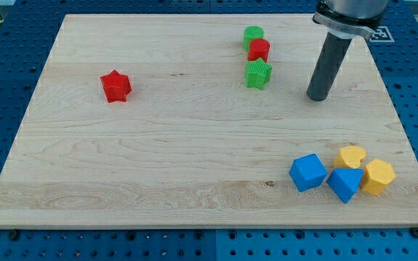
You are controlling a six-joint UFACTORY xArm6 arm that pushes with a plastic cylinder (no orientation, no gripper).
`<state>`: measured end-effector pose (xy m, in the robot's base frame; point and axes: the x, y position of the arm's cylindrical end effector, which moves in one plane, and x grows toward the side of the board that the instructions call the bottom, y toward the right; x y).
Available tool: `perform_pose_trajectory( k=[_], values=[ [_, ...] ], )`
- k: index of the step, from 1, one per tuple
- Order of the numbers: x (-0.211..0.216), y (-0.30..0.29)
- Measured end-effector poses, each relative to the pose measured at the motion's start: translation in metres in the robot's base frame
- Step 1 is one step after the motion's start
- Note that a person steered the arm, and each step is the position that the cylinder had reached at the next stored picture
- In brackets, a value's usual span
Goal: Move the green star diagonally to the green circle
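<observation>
One wooden board (158, 145) on blue pegboard (6, 72); my tip (316, 97), jawless, right of green star (257, 74).

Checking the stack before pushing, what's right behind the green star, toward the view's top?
A red block sits directly behind the green star, with the green circle beyond it. Whether they touch isn't clear. My tip stands to the star's right.

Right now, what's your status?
My tip right of green star, apart. Red block wedged between star and green circle.
</observation>
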<state>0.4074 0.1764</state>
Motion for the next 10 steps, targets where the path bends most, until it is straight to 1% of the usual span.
perform_pose_trajectory(
  k=[1,2,3,4,5,6,7,8,9,10],
  values=[
    [-0.020,-0.013],
    [-0.039,-0.014],
    [-0.049,-0.017],
    [-0.039,-0.046],
    [-0.030,-0.096],
    [-0.031,-0.137],
    [-0.037,-0.159],
    [-0.052,-0.159],
    [-0.071,-0.146],
    [-0.075,-0.155]
  ],
)
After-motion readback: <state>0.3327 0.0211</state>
